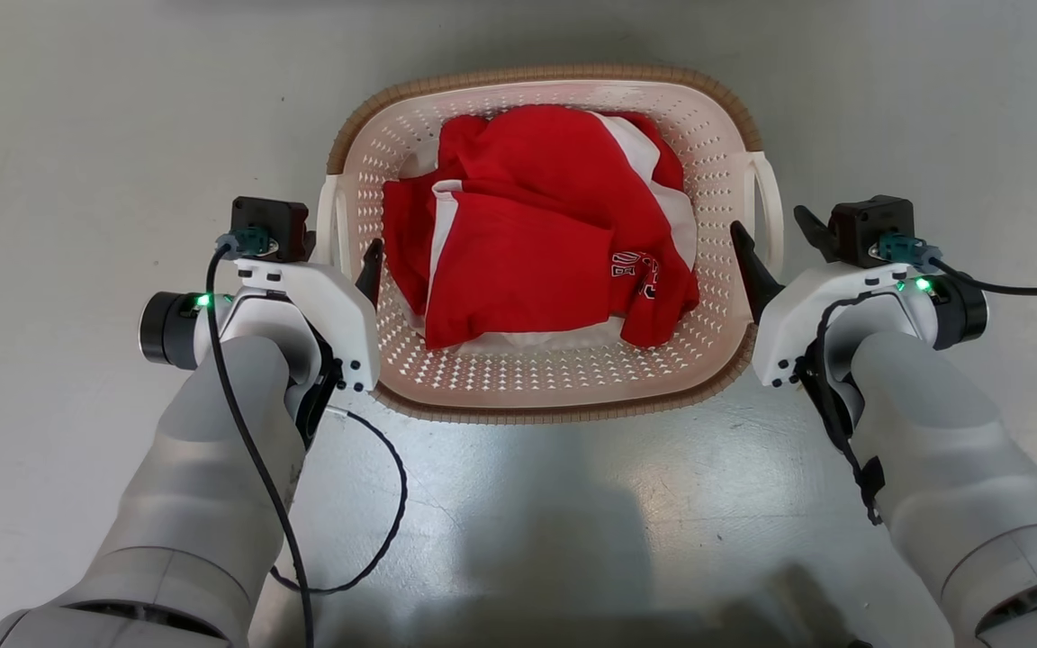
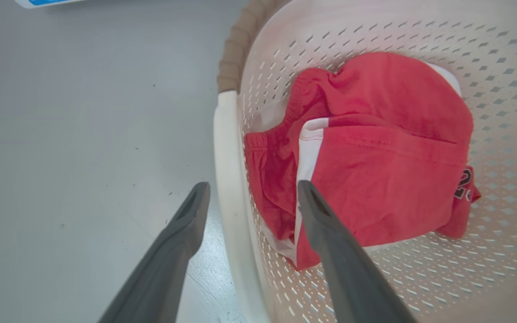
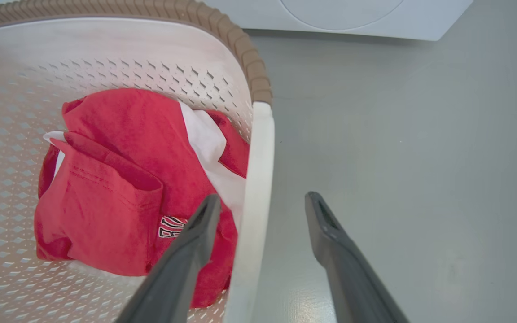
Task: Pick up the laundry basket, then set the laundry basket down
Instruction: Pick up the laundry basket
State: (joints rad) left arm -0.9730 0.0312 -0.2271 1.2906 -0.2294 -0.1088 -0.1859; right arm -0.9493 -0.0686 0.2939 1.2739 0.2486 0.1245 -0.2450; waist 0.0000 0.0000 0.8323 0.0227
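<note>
Laundry basket (image 1: 554,74) of cream-white perforated plastic, with a brown woven-look rim, stands on the grey floor (image 1: 77,135), straight ahead of the robot and between its two arms. Inside the basket lies a crumpled red garment (image 1: 536,234) with white panels and dark lettering near one hem. A bit of white cloth shows under it towards the basket's near wall.

The left gripper (image 1: 347,256) is at the basket's left side. Its fingers (image 2: 182,233) stand wide apart and straddle the white left handle (image 2: 229,179), one finger outside the basket over the floor and the other inside, above the red garment. The handle passes between them with a gap on either side, so nothing is clamped.

The right gripper (image 1: 770,222) mirrors this at the basket's right side. Its fingers (image 3: 335,251) are likewise spread, one inside the basket over the garment and one outside, with the white right handle (image 3: 258,179) between them and not pinched.

Beyond the basket's far right corner, in the right wrist view, is the lower front of a white appliance (image 3: 343,13) with a round outline. A black cable (image 1: 374,504) loops on the floor near the basket's near left corner.
</note>
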